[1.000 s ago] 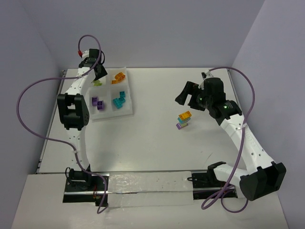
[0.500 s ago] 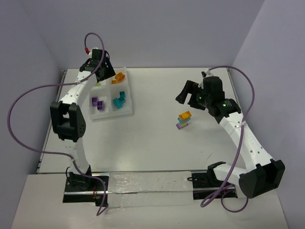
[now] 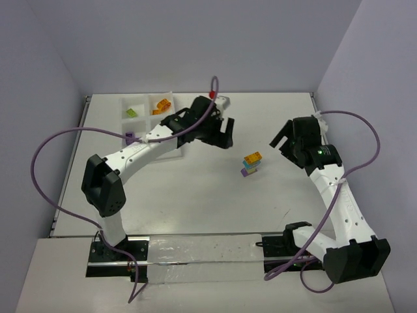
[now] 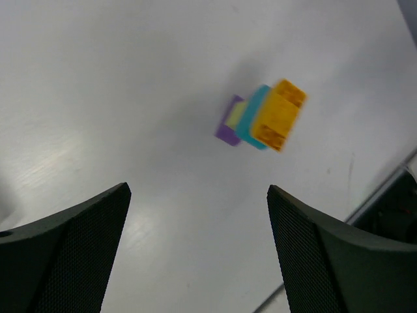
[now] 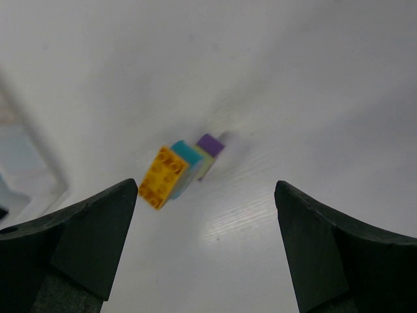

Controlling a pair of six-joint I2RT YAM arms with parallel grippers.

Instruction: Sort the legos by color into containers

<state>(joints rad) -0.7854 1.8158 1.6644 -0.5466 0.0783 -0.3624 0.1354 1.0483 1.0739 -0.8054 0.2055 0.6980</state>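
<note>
Right of centre on the desk (image 3: 195, 189), the four-colour lego stack (image 3: 251, 163) stands upright, the spread, empty left claw (image 3: 220, 135) at its 10 o'clock, the spread, empty right claw (image 3: 281, 138) at its 2 o'clock. If both reach together they could collide or topple it, well short of the tray (image 3: 128, 103) at 10 o'clock.

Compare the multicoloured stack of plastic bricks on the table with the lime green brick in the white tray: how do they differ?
The multicoloured stack stands on the table; the lime green brick lies in the far-left compartment of the white tray. The stack joins orange, teal, pale green and purple layers; the lime brick is one colour. The stack is bulkier than the lime brick. Both are small plastic pieces, ungripped.
</note>
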